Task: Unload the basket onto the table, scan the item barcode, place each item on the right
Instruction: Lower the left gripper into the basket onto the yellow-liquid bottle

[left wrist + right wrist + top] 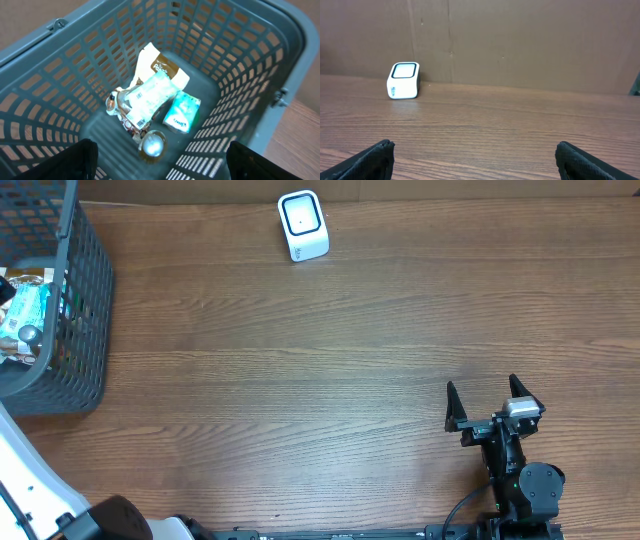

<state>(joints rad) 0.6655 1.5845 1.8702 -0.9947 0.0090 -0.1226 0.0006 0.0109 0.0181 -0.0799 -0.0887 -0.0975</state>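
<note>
- The basket [85, 310] is found at the left edge of the table [300, 380], well apart from the scanner [303, 225], which stands near the far edge with its window facing up.
- All items are seen lying in the bottom of the basket: a brown-and-white pouch [162, 65], a white packet [150, 95] lying across it, a green tissue pack [182, 114] just beside the packet, and a round metallic cap [153, 145] nearest the camera.
- It cannot be told which of these is meant for scanning. A small printed patch, possibly a barcode, is noted on the lower end of the white packet, but it is too small to confirm.
- The left gripper [161, 150] is held over the basket interior. Its fingers are spread wide at the two lower corners of the wrist view, nothing is held between them, and no item is touched.
- The right gripper [492, 408] is parked over bare table at the near right, with its jaws spread wide and empty, pointed across the table toward the scanner.
- Progress is judged as early: no item is picked and nothing is presented to the scanner.
- Left to be done, by judgement: an item is to be grasped, lifted clear of the basket walls, carried across to the scanner and turned so that its barcode faces the window.
</note>
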